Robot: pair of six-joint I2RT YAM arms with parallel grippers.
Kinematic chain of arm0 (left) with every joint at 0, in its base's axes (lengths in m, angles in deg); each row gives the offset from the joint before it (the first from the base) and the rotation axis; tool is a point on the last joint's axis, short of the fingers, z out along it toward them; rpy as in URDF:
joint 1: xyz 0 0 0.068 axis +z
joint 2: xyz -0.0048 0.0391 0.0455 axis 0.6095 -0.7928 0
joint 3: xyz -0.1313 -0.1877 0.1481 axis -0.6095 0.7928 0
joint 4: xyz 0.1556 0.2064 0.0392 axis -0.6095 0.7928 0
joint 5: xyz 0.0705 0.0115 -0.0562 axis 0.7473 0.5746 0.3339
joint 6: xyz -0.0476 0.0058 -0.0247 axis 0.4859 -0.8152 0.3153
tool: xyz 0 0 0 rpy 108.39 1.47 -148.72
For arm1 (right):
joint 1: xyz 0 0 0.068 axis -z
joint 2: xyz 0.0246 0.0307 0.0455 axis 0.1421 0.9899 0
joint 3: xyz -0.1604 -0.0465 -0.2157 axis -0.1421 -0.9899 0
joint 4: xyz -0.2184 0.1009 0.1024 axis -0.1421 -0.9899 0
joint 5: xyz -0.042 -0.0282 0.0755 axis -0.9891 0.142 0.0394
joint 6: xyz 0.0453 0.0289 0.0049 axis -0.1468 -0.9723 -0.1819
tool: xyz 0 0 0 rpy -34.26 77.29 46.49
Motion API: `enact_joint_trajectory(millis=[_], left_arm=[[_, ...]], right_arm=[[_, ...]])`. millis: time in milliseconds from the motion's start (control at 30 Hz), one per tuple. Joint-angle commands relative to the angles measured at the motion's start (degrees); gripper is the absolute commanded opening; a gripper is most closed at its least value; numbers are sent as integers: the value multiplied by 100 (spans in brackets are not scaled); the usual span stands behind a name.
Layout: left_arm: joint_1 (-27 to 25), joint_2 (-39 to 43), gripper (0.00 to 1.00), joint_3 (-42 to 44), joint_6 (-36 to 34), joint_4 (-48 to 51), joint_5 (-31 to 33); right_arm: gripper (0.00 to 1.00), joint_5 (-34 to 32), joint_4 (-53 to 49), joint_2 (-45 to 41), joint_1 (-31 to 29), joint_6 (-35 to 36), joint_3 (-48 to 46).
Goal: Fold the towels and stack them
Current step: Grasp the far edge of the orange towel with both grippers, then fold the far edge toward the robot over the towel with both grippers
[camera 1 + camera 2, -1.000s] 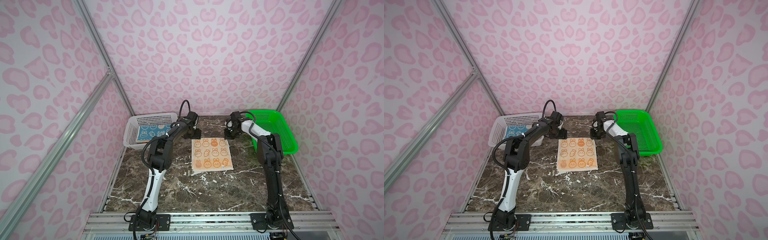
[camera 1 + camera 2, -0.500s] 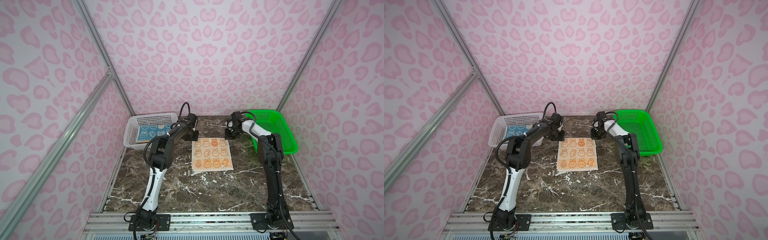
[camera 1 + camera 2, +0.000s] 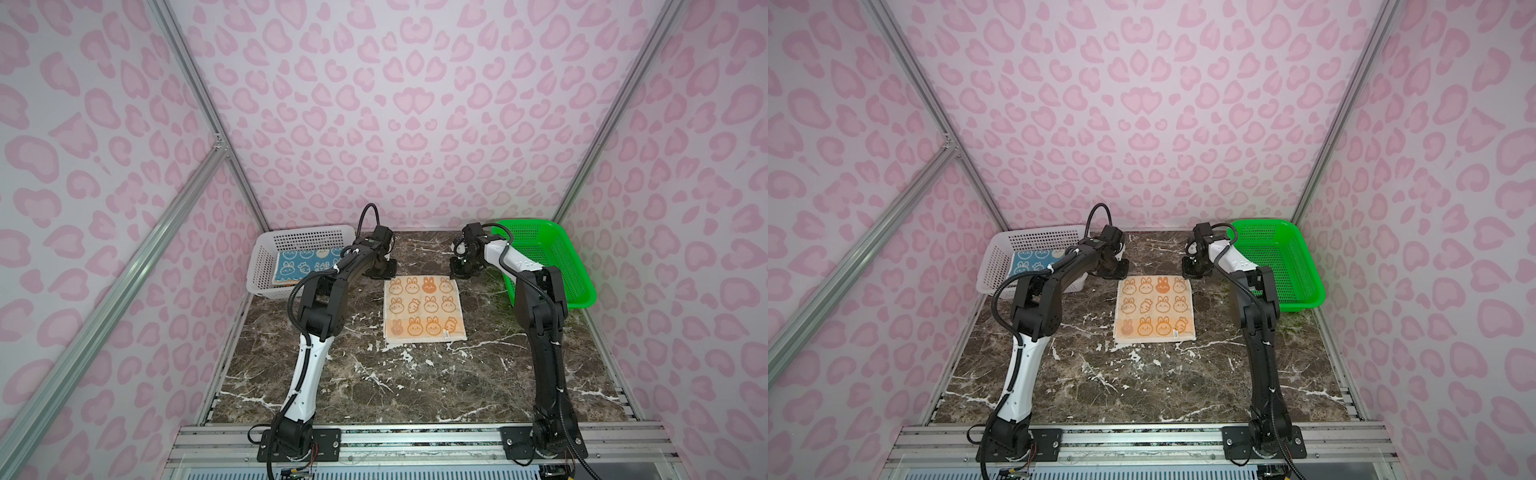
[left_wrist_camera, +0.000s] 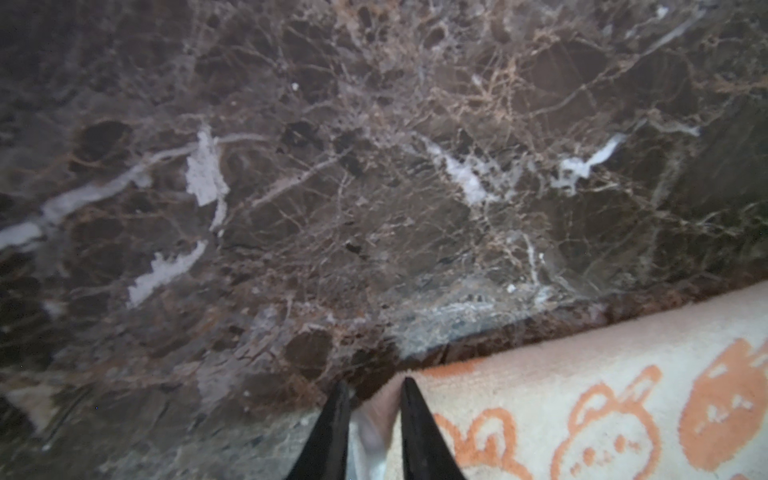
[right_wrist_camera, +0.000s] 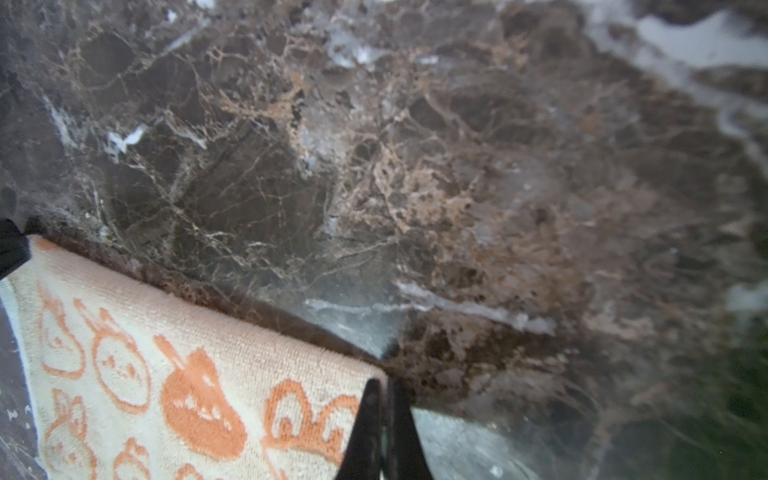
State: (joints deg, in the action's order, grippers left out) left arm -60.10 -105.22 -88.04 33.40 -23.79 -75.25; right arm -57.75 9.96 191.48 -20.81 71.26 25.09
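Orange-and-cream terry towel with bunny prints lies spread flat and unfolded on the dark brown marble counter, mid-width and nearer the far edge. The left gripper sits at the towel's far left corner, jaws narrow with a tuck of cloth between them; whether they pinch it firmly I cannot tell. The right gripper is at the far right corner, jaws closed tight on the tip of the cloth.

By my judgement the first fold of this towel is only being set up: the corners are taken, but nothing is lifted over yet. A teal towel with white bunnies, lettered "RAB", and a cream towel lie in the white perforated plastic basket at the far left corner. The left arm covers part of them, so whether they are folded or stacked is hard to say. The green perforated plastic basket at the far right shows no cloth. Both wrist views are blurred and show the finger ends with the towel's edge and the counter.
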Motion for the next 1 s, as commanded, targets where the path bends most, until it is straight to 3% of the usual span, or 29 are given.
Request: enact_joint_trajectory(millis=[0, 200, 967], left_arm=[[0, -147, 19, 20, -33, 314, -100], [4, -87, 4, 162, -91, 319, -122], [115, 1006, 3, 383, -218, 71, -285]], right_arm=[[0, -154, -374, 69, 6, 63, -59], [0, -154, -378, 52, 14, 58, -50], [0, 357, -155, -975, 125, -228, -585]])
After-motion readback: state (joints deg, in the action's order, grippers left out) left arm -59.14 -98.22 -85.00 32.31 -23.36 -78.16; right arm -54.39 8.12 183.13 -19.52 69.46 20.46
